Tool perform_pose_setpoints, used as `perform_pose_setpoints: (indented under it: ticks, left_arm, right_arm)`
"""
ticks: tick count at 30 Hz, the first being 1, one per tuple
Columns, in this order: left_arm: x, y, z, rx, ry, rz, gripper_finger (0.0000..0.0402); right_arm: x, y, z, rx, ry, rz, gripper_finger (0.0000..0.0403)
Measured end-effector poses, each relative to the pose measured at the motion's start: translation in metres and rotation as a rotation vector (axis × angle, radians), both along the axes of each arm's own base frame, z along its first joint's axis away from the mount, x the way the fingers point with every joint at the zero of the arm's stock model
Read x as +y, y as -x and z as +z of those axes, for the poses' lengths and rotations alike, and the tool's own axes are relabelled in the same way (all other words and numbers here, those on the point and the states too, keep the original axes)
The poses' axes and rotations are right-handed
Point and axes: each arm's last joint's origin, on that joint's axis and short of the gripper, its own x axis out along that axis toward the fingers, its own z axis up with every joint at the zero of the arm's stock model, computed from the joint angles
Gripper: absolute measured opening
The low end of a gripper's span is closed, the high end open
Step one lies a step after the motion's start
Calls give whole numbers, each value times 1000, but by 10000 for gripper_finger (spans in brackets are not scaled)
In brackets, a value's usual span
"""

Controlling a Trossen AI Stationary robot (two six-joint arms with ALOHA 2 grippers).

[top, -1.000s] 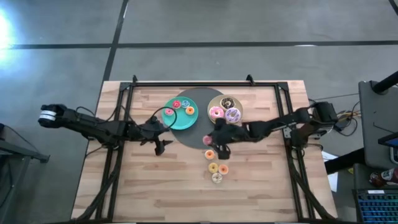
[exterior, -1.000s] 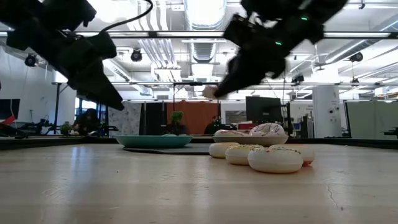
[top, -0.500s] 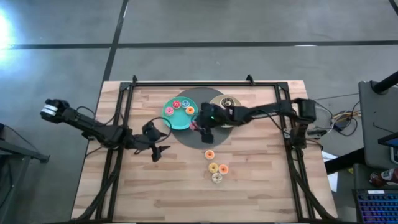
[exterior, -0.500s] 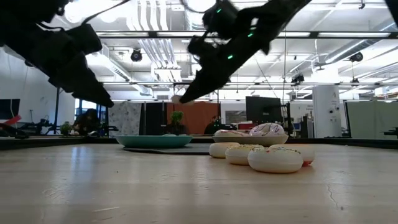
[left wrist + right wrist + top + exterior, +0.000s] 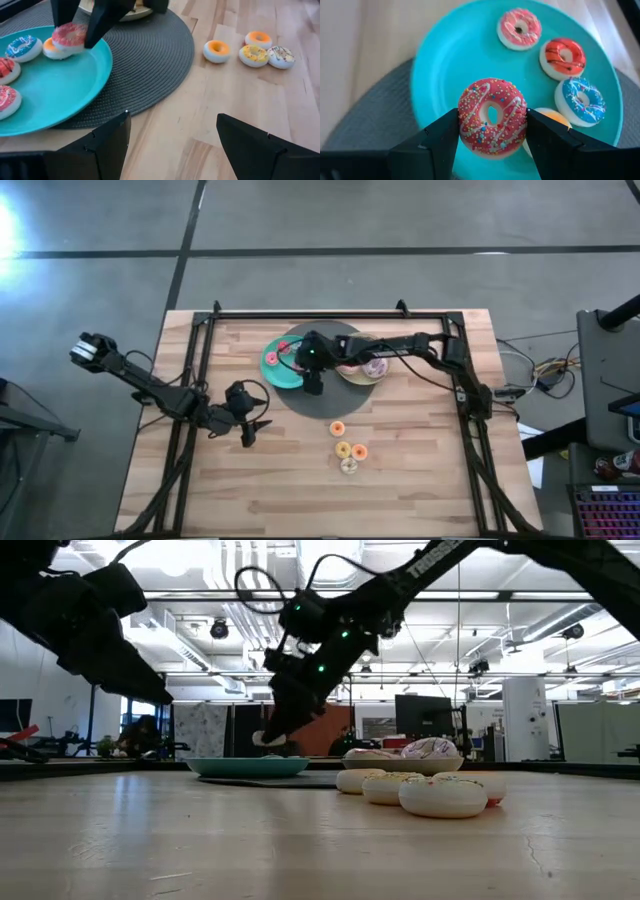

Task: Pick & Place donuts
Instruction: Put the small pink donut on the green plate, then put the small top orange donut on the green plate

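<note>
over the smooth teal plate [image 5: 445, 60], right tool [image 5: 492, 137] pinches a sprinkled ring donut [image 5: 492, 116].

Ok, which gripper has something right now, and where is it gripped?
The right gripper pinches a pink sprinkled donut by its opposite outer edges. The left gripper holds nothing.

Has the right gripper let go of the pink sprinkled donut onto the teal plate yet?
No: the right gripper is clamped on the pink sprinkled donut, holding it above the teal plate.

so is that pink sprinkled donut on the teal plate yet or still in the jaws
Still in the jaws: the right gripper clamps the pink sprinkled donut above the teal plate, not resting on it.
</note>
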Motion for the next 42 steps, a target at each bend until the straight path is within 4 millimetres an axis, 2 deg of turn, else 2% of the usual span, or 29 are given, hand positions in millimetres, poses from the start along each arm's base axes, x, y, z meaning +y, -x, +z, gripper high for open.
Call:
perform_pose_setpoints:
  ticks: [8,29,42]
  left_arm:
    - [0,0,0,-1,3,3,271]
    - [0,0,0,-4,-11,11,271]
    - [0,0,0,-3,-12,11,271]
  right_arm:
    - [-20,3,-12,69,-57,-83,205]
    - [-18,5,-11,82,-115,-31,207]
    - [-18,6,-9,77,-113,-28,286]
